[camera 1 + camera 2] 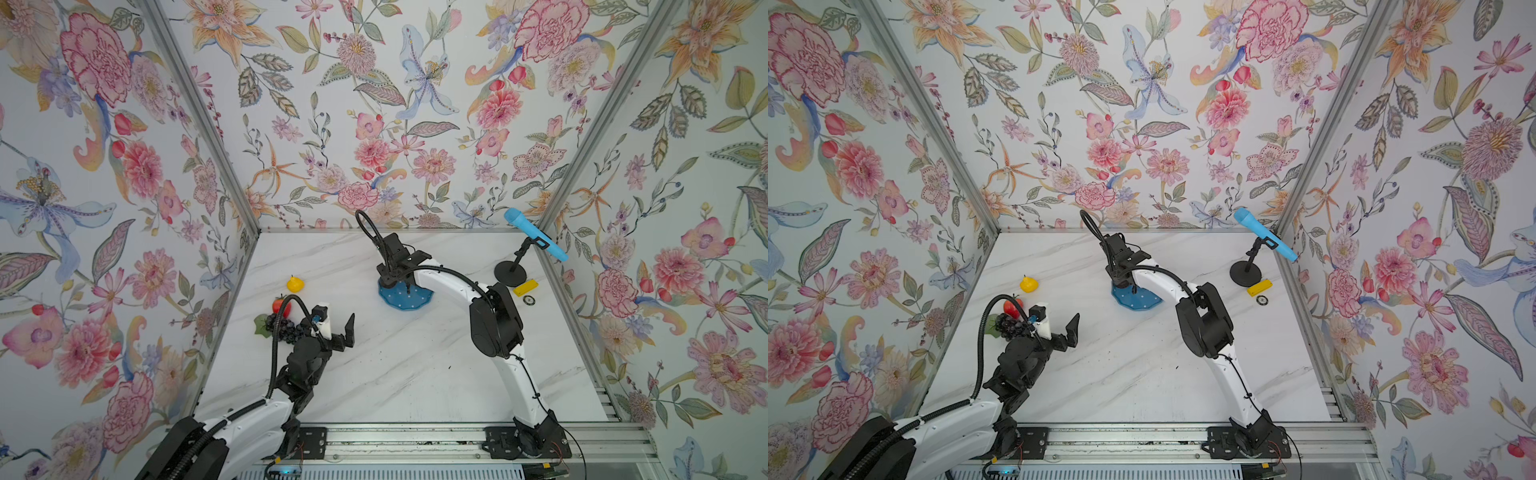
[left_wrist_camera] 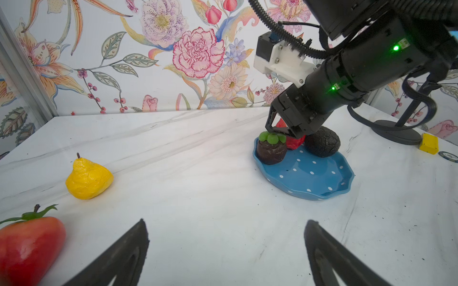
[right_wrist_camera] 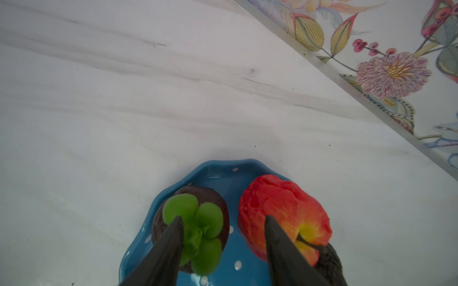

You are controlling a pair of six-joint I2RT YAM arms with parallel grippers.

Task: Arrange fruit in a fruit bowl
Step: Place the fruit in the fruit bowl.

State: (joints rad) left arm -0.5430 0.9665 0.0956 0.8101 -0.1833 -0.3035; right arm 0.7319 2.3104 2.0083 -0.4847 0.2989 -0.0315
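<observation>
The blue dotted fruit bowl (image 1: 417, 303) (image 2: 322, 178) holds a green-topped dark fruit (image 3: 205, 215), a red apple (image 3: 285, 213) and a dark avocado (image 2: 322, 142). My right gripper (image 3: 223, 219) hangs just over them, open, one finger above the green top and the other above the apple, clamping nothing. At the table's left lie a yellow fruit (image 1: 295, 284) (image 2: 88, 179), a red fruit with a green stalk (image 1: 279, 305) (image 2: 27, 247) and a purple grape bunch (image 1: 284, 328). My left gripper (image 2: 226, 221) stands wide open and empty beside the grapes.
A black microphone-stand base (image 1: 510, 272) with a blue microphone (image 1: 534, 235) stands at the back right. A yellow block (image 1: 525, 287) and a small round disc (image 1: 529, 300) lie next to it. Floral walls close in three sides.
</observation>
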